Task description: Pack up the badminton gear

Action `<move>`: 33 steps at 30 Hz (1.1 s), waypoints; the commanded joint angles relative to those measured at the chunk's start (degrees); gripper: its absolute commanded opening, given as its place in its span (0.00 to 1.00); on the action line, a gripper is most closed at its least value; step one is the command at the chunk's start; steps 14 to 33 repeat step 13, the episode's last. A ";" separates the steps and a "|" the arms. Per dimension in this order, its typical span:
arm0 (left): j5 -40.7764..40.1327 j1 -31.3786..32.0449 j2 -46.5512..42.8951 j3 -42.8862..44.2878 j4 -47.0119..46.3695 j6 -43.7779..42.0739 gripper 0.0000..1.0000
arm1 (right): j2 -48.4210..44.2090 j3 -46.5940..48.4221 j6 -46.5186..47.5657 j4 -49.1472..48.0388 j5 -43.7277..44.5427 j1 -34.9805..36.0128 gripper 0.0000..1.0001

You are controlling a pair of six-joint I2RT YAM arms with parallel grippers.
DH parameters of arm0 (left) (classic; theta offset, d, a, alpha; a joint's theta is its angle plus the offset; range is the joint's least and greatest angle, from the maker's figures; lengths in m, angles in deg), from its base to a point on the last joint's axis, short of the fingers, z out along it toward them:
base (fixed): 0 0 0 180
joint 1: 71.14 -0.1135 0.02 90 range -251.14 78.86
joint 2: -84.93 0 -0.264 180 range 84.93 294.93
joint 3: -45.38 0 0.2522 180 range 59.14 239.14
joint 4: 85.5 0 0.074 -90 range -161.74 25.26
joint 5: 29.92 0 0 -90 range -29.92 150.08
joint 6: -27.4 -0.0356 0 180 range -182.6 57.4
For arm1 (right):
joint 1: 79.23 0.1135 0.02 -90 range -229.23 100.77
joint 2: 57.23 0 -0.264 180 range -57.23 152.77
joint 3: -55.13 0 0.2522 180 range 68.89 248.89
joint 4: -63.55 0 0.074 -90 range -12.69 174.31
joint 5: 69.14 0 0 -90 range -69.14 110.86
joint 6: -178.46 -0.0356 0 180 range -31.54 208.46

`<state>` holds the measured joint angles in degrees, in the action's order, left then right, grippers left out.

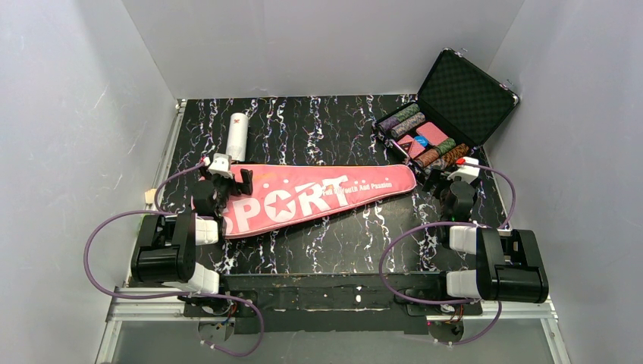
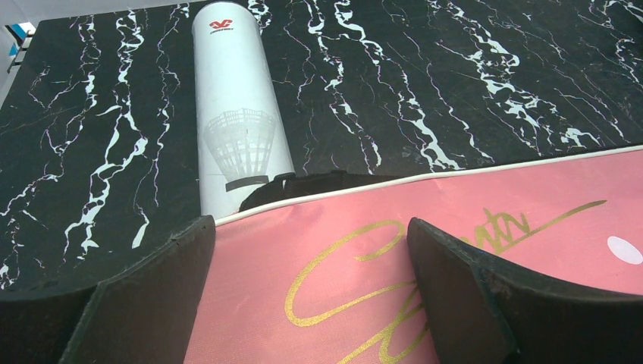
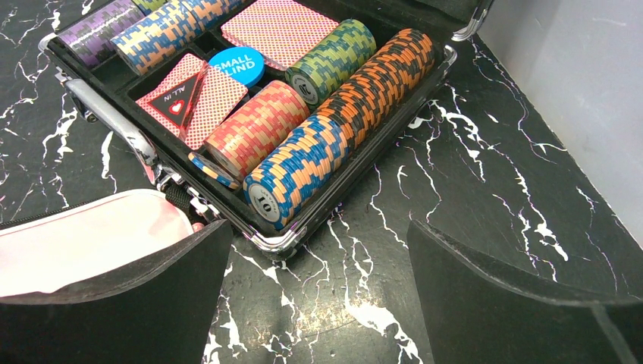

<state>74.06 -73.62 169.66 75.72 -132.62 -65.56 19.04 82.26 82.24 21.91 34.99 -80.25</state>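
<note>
The long pink "SPORT" racket bag [image 1: 311, 196] lies flat across the middle of the table, wide end at the left. Its pink cloth with gold script fills the lower right of the left wrist view [image 2: 425, 250]. The white-grey tube [image 1: 237, 137] lies just behind the bag's wide end and touches its edge in the left wrist view [image 2: 236, 106]. My left gripper [image 1: 230, 180] is open, its jaws spread over the bag's wide end [image 2: 311, 250]. My right gripper [image 1: 441, 180] is open and empty over bare table [image 3: 318, 258] by the bag's narrow end [image 3: 83, 243]. No rackets or shuttlecocks show.
An open black case [image 1: 464, 95] with patterned chip rolls [image 3: 334, 129] and cards stands at the back right, its corner right ahead of my right gripper. Grey walls [image 1: 76, 114] close the table on three sides.
</note>
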 commanded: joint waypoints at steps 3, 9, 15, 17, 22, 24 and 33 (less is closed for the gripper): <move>-0.35 0.12 0.19 -0.33 1.98 0.62 0.98 | -0.77 0.86 -0.12 -1.54 -0.24 -0.13 0.94; 0.13 -0.20 0.38 0.14 2.64 0.93 0.98 | -0.75 0.82 -0.19 -1.49 -0.22 -0.13 0.94; -0.31 -0.24 0.10 -0.56 1.60 1.01 0.98 | -0.77 0.81 -0.15 -1.56 -0.18 -0.17 0.94; -0.31 -0.24 0.10 -0.56 1.60 1.01 0.98 | -0.77 0.81 -0.15 -1.56 -0.18 -0.17 0.94; -0.31 -0.24 0.10 -0.56 1.60 1.01 0.98 | -0.77 0.81 -0.15 -1.56 -0.18 -0.17 0.94; -0.31 -0.24 0.10 -0.56 1.60 1.01 0.98 | -0.77 0.81 -0.15 -1.56 -0.18 -0.17 0.94; -0.31 -0.24 0.10 -0.56 1.60 1.01 0.98 | -0.77 0.81 -0.15 -1.56 -0.18 -0.17 0.94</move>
